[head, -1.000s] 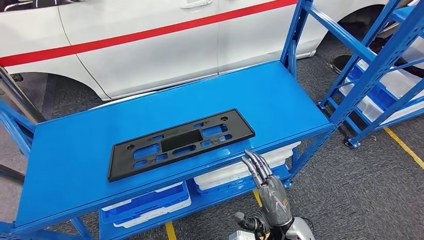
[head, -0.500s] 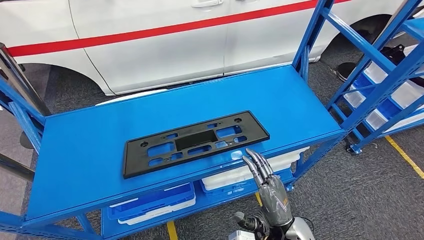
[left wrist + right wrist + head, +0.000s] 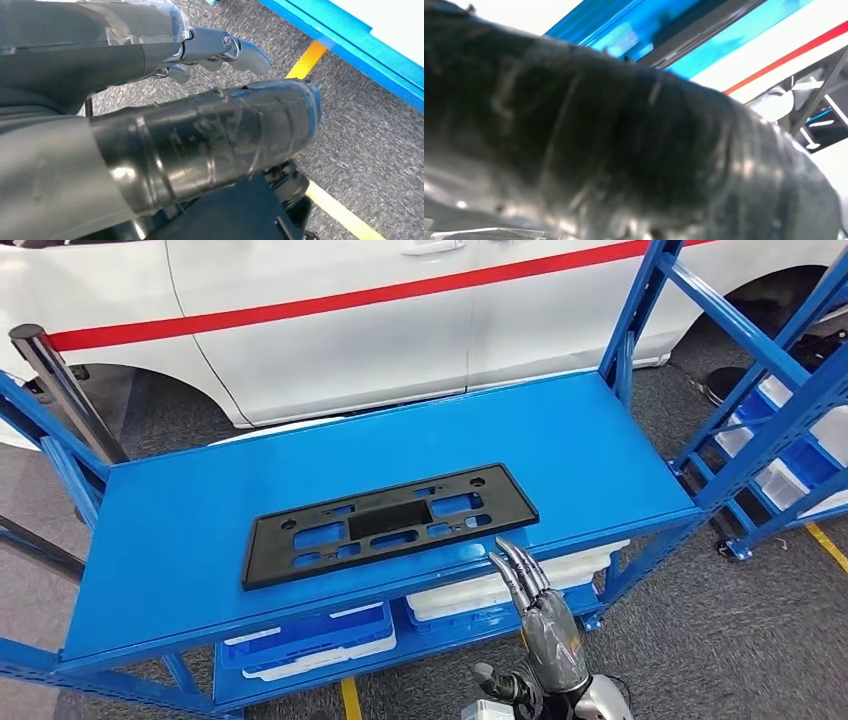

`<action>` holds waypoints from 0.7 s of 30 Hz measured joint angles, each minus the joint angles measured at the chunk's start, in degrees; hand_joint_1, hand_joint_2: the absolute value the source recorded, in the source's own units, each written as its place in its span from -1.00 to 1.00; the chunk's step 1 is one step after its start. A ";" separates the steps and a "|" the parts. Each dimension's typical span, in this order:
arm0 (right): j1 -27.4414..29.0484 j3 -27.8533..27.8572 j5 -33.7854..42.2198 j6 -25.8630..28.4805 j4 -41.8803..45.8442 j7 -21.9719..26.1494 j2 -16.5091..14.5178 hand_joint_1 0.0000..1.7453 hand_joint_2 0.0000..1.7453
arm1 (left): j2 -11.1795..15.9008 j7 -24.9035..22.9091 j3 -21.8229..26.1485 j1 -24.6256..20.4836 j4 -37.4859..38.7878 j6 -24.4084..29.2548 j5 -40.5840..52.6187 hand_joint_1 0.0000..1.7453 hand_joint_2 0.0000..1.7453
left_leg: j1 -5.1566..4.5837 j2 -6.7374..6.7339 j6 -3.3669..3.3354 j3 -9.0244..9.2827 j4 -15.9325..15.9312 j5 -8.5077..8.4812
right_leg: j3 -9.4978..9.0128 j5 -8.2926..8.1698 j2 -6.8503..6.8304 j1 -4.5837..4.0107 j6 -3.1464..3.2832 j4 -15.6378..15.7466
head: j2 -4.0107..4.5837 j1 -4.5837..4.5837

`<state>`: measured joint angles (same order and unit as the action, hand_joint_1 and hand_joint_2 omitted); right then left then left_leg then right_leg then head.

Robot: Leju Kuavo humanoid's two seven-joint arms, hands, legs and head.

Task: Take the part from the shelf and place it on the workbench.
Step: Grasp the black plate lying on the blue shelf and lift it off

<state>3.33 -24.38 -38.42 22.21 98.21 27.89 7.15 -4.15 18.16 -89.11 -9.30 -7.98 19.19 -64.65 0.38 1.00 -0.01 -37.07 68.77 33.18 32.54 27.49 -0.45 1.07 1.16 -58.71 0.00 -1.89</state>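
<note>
A black rectangular part [image 3: 388, 523] with several cut-outs lies flat on the top deck of a blue shelf unit [image 3: 200, 530], near its front edge. My right hand [image 3: 545, 625] is raised in front of that edge, just right of and below the part. Its fingers [image 3: 515, 565] are stretched out together, pointing at the shelf and holding nothing. In the right wrist view the right hand's dark thumb [image 3: 624, 140] looms close, with the blue shelf edge behind it. My left hand [image 3: 200, 125] hangs over the grey floor with its fingers [image 3: 225, 45] extended and nothing in it.
A white car [image 3: 350, 330] with a red stripe stands right behind the shelf. White and blue bins [image 3: 310, 640] sit on the lower deck. Another blue rack [image 3: 780, 410] stands at the right and a metal post [image 3: 60, 390] at the left. Yellow floor lines [image 3: 825, 545] cross the grey carpet.
The whole picture has shifted right, so the camera has moved. The part lies as before on the shelf, and my right hand keeps the same outstretched pose.
</note>
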 joint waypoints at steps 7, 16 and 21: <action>0.01 0.16 -0.02 -0.02 0.03 -0.12 0.07 -1.00 -1.00 | 0.02 0.01 0.01 -0.06 0.00 0.00 -0.06 -1.00 -1.00 | -0.13 -2.34 -0.43 4.00 -8.56 -5.76 | -0.51 0.48 -2.11 -0.41 -0.49 -0.11 | 0.00 -0.01; 0.05 0.52 -0.20 -0.17 0.27 -0.29 0.28 -1.00 -1.00 | -0.03 0.09 -0.01 -0.05 0.00 0.00 -0.48 -1.00 -1.00 | -0.08 -0.65 -2.84 4.89 -11.48 -6.85 | 5.24 7.57 0.05 -0.31 -2.45 -12.74 | 0.00 -0.08; 0.06 0.96 0.68 -0.84 0.29 -0.49 0.44 -1.00 -1.00 | -0.06 0.09 -0.01 0.01 -0.01 0.01 -0.61 -1.00 -1.00 | -0.17 1.18 -2.60 4.89 -10.75 -6.48 | 2.68 1.98 0.50 -0.17 -2.29 -6.59 | 0.00 -0.09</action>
<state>3.39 -23.42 -37.74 21.37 98.50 27.41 7.58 -4.21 18.25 -89.11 -9.28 -7.98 19.20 -65.27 0.21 2.18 -2.61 -32.18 58.02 26.70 35.21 29.47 0.05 0.90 -1.13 -65.30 0.00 -1.98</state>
